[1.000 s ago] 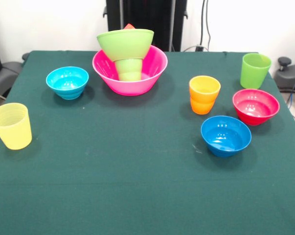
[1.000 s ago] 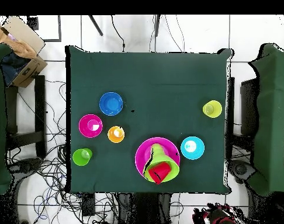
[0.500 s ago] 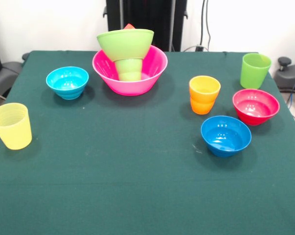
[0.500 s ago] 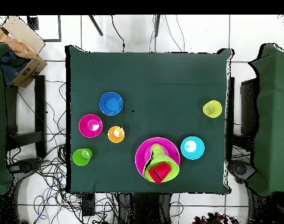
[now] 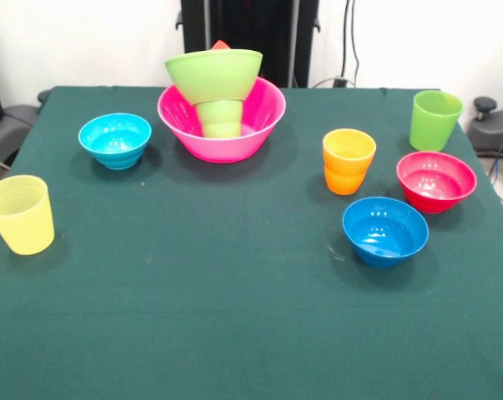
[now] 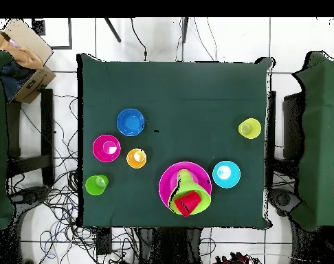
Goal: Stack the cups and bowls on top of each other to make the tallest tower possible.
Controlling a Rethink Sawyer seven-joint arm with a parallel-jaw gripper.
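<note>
Nothing moved on the table since a second ago; only some dark clutter on the floor past the table edge in the overhead view looks different. No gripper showing in either view, so no telling how the jaws stand.

Tower [image 5: 220, 104] at the far middle of the dark green tablecloth [image 5: 234, 317]: large pink plastic bowl [image 5: 259, 125] at the bottom, small green plastic cup [image 5: 221, 118] upright inside it, medium lime green plastic bowl [image 5: 213, 73] perched on that. Red plastic cup [image 5: 221, 45] mostly hidden behind the lime rim in front view, just a tip poking up; plainer from overhead [image 6: 186, 203].

Light blue small bowl [image 5: 115, 140] left of the tower, pale yellow plastic tumbler [image 5: 20, 214] near the left edge. Over on the right: orange plastic cup [image 5: 349, 161], taller lime green cup [image 5: 435, 120] close to the right edge, magenta small bowl [image 5: 435, 181], darker blue small bowl [image 5: 385, 230]. All apart from each other. Loads of open cloth across the near half.
</note>
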